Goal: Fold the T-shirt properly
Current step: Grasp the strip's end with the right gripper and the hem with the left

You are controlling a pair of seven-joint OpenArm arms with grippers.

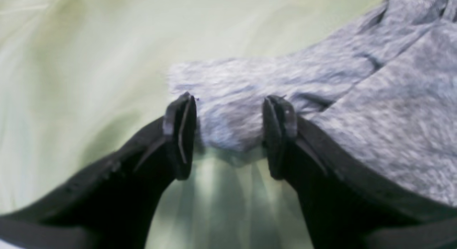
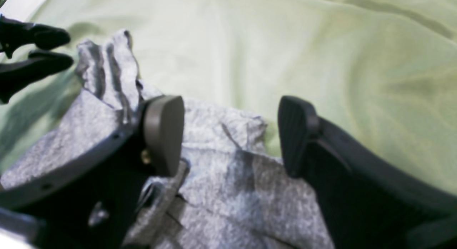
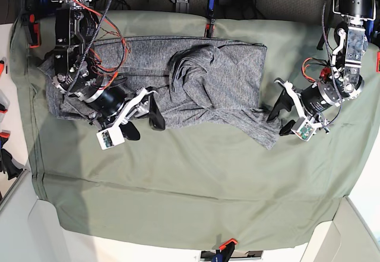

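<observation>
The heather-grey T-shirt (image 3: 219,84) lies crumpled across the upper middle of the olive-green cloth (image 3: 190,185), with a loose corner trailing toward the right. My left gripper (image 3: 279,119) sits at that corner. In the left wrist view its jaws (image 1: 230,99) stand apart, and the shirt's edge (image 1: 392,99) lies between and beyond the tips without being pinched. My right gripper (image 3: 144,126) hovers open over the shirt's lower left edge. Grey knit (image 2: 221,192) shows between its wide-spread pads (image 2: 164,134). The left gripper (image 2: 69,48) also appears at the top left of the right wrist view.
The green cloth covers most of the table and is wrinkled. Clamps hold it at the near edge (image 3: 227,245) and the far edge (image 3: 211,0). Cables and arm bases crowd the far corners (image 3: 77,12). White table borders show at the lower corners.
</observation>
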